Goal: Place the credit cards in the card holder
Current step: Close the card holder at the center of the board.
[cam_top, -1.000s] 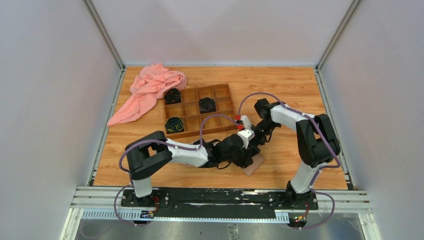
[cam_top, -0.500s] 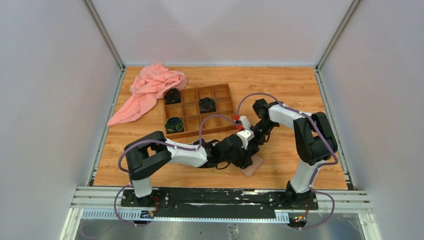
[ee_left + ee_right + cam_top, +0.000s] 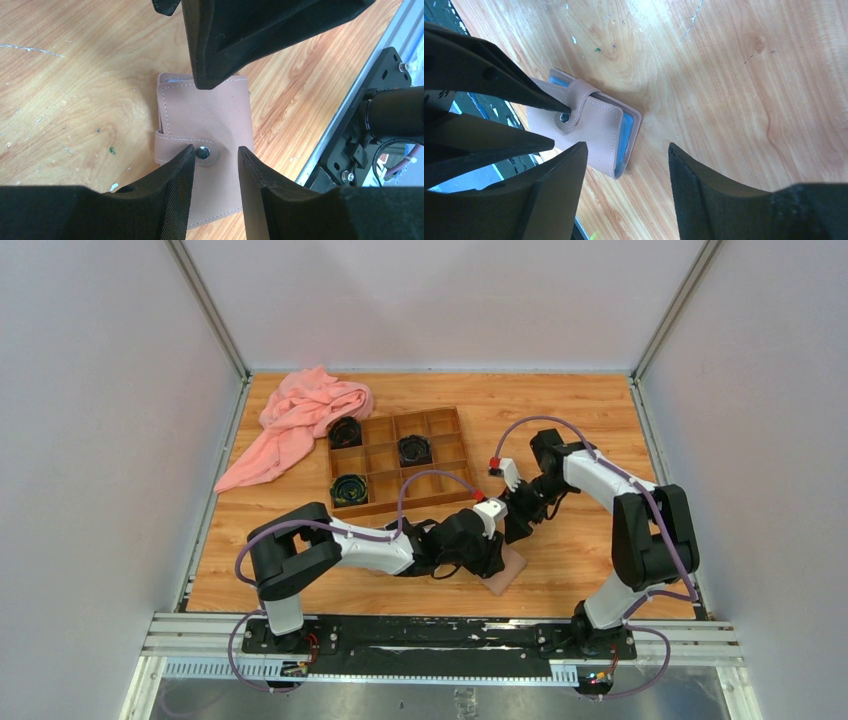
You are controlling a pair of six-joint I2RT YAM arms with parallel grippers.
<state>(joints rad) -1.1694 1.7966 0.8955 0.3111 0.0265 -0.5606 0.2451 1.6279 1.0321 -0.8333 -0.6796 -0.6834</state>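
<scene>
Your left gripper (image 3: 216,149) sits closest in its wrist view, jaws parted and holding nothing. Its two fingertips (image 3: 186,152) come down on either side of the snap button (image 3: 202,153) of the card holder (image 3: 210,115). Seen from the right wrist, one of those tips seems to touch the strap just beside the button.

The holder lies flat on the table (image 3: 580,540), closed, with the strap snapped across its front. A pale blue layer shows along its open edge (image 3: 625,131); you cannot tell whether that is lining or a card.

Your right gripper (image 3: 626,146) is spread wide and empty. It hangs over the holder on the side away from the left gripper, and one of its fingers (image 3: 225,45) covers the holder's edge there.

Well beyond the holder stands a wooden box (image 3: 400,462) with black coils (image 3: 415,450) in some compartments. A pink cloth (image 3: 300,420) lies beyond the holder too, against the box's far left corner.
</scene>
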